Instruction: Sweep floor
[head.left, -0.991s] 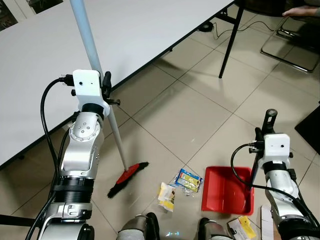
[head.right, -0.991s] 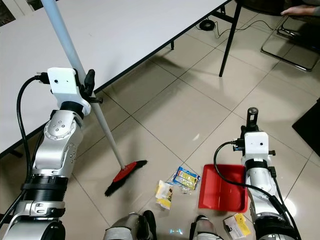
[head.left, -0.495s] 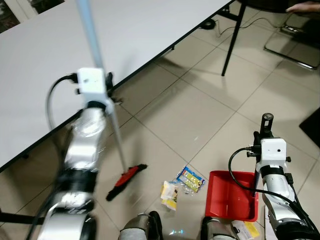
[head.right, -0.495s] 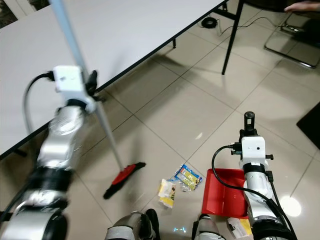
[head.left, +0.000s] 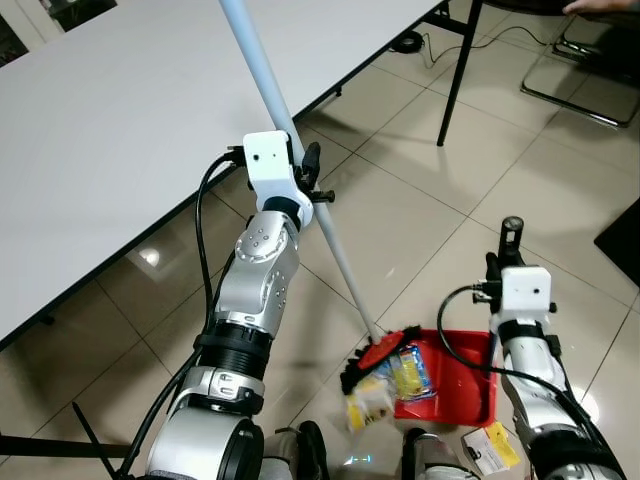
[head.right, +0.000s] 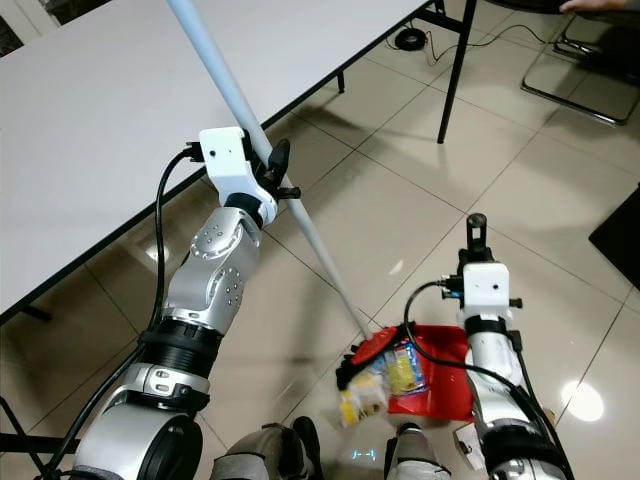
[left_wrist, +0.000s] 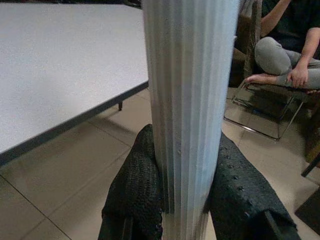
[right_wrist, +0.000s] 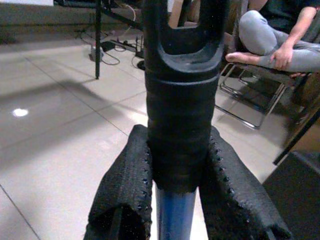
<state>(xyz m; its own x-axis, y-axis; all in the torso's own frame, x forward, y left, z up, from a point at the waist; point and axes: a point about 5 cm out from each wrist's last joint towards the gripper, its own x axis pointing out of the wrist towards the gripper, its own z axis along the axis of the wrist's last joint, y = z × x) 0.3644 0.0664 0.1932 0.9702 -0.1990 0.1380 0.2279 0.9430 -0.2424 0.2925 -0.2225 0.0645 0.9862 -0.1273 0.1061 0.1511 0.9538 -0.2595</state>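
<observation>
**Broom head at the dustpan's mouth, both grippers clamped on their handles**

Head camera, left eye: the left gripper (head.left: 312, 178) is clenched around the pale broom pole (head.left: 262, 75), which slants down from the top of the frame, past the edge of the white table (head.left: 120, 120), to the red broom head (head.left: 380, 352) on the tiled floor (head.left: 420, 215). The black bristles touch the far-left corner of the red dustpan (head.left: 470, 390). A yellow-and-blue wrapper (head.left: 408, 370) lies inside the pan against the broom head; a yellow wrapper (head.left: 368, 404), blurred, sits at the pan's left front corner. Another yellow packet (head.left: 484, 448) lies on the floor just in front of the pan. The right gripper (head.left: 508, 262) grasps the upright black dustpan handle (head.left: 511, 232) behind the pan's far edge.

Left wrist: two black fingers (left_wrist: 142, 185) press against both sides of the ribbed pole, with no gap. A seated person (left_wrist: 287, 55) is beyond the table.

Right wrist: the black fingers (right_wrist: 130, 185) squeeze the handle just below its looped end, where a blue shaft (right_wrist: 175, 220) begins.
</observation>
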